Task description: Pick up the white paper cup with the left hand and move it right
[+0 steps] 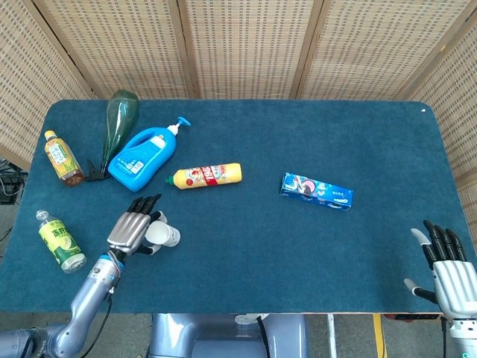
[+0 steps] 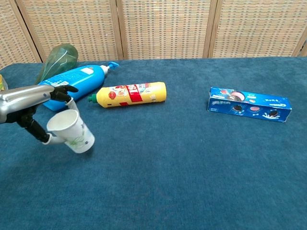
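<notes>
The white paper cup (image 2: 73, 132) (image 1: 164, 234) has a green print and is tilted, its open mouth turned toward my left hand. My left hand (image 2: 34, 104) (image 1: 133, 227) holds the cup by its rim, with the thumb below and the fingers above. In the chest view the cup's base looks lifted or just touching the blue table (image 2: 192, 158). My right hand (image 1: 450, 270) is at the front right corner of the table, fingers spread, holding nothing. The chest view does not show it.
A yellow bottle (image 2: 128, 93) lies just behind the cup, with a blue detergent bottle (image 2: 72, 78) and a green bag (image 2: 58, 58) further left. A blue cookie box (image 2: 248, 104) lies to the right. Two tea bottles (image 1: 62, 157) (image 1: 59, 242) lie at the table's left edge.
</notes>
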